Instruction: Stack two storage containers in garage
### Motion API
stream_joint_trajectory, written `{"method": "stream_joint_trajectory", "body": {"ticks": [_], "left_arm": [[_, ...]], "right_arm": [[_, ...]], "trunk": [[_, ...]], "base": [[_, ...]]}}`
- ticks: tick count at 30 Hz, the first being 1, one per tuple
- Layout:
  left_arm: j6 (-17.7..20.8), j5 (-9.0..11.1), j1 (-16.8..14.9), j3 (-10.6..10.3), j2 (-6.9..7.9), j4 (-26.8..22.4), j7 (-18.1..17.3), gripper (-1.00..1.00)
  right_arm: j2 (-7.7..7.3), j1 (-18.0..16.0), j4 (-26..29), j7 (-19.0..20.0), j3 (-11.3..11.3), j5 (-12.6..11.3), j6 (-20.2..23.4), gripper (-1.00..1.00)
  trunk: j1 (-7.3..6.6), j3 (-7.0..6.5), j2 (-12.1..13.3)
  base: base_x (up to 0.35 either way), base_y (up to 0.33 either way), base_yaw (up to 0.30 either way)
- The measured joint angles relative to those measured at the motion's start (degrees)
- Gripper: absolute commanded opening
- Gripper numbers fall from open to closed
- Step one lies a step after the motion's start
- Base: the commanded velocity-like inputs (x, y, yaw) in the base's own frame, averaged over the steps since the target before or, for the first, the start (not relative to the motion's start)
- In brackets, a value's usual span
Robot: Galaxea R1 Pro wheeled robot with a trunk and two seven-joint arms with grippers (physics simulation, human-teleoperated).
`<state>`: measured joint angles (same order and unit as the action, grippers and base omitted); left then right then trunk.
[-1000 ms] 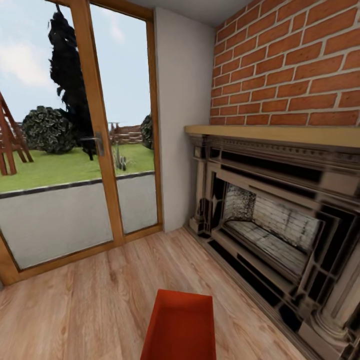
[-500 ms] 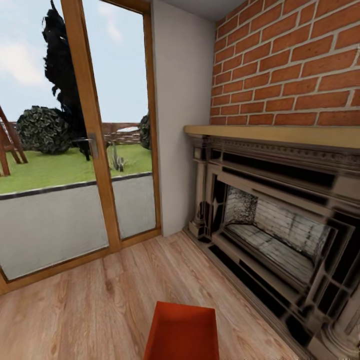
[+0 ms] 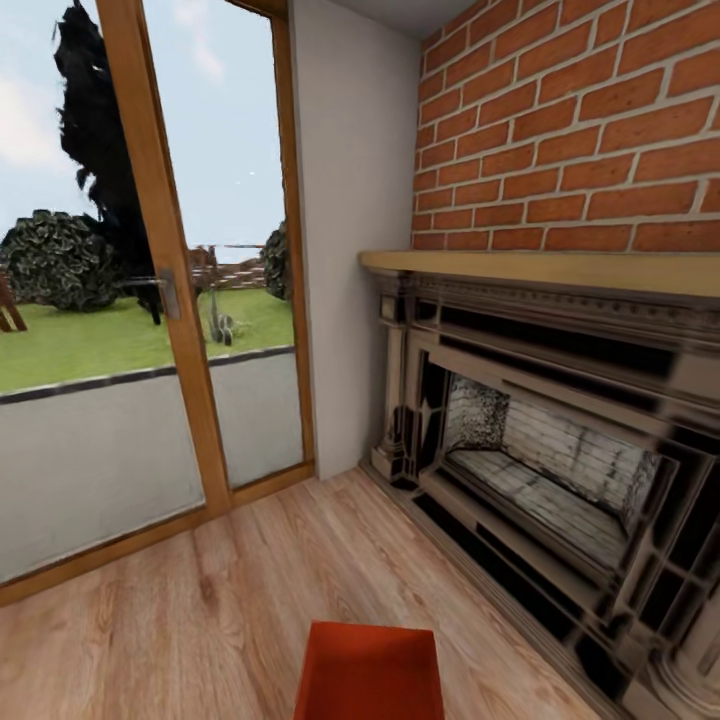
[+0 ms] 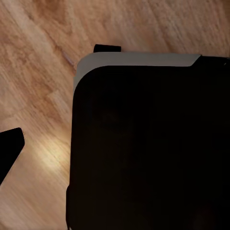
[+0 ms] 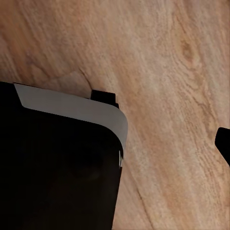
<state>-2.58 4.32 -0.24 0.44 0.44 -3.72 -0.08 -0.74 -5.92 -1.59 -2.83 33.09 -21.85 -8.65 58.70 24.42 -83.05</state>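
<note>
Living room. Landmark: fireplace (image 3: 560, 470), dark carved surround under a wood mantel and a red brick wall (image 3: 580, 130).

Largest first. The glass door (image 3: 120, 300) with wood frame stands left of the fireplace, a beige wall strip between them; lawn and shrubs lie beyond the glass. Light wood plank floor (image 3: 200, 610) runs from the door sill to the fireplace base.

One orange-red storage container (image 3: 368, 672) sits low in the head view, in front of the fireplace and towards the door side, its far rim showing and the rest cut by the frame edge. Cannot tell whether it rests on the planks or is carried. The second container: location not established from these frames.

Both wrist views look down on planks past a large black body with a pale rounded edge (image 4: 139, 60), likely the robot's own base. A dark tip (image 4: 9, 148) enters the left wrist view and another (image 5: 224, 143) the right wrist view.

End effector state: cannot tell for left or right, open or closed. Position of the container relative to either end effector: cannot tell either.

Risks (judgement):
- Base close to the fireplace corner; a turn towards the garage could clip the surround or hearth.
- If the container is on the floor, the base could push it.
- If carried, a sharp turn could shift it.
</note>
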Motion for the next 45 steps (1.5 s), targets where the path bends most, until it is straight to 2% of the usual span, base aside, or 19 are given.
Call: {"method": "stream_joint_trajectory", "body": {"ticks": [11,25,45], "left_arm": [[0.0,0.1,0.0,0.0,0.08,0.0,0.0,1.00],[0.0,0.1,0.0,0.0,0.01,0.0,0.1,1.00],[-0.1,0.1,0.0,0.0,0.00,0.0,0.2,1.00]], "right_arm": [[-0.03,0.0,0.0,0.0,0.0,0.0,0.0,1.00],[0.00,0.0,0.0,0.0,0.0,0.0,0.0,1.00],[-0.09,0.0,0.0,0.0,0.2,0.6,-0.1,1.00]], "trunk": [[0.03,0.00,0.0],[0.03,0.00,0.0],[0.03,0.00,0.0]], "base": [[0.027,0.025,-0.012],[0.000,0.000,-0.177],[0.000,0.000,-0.007]]}}
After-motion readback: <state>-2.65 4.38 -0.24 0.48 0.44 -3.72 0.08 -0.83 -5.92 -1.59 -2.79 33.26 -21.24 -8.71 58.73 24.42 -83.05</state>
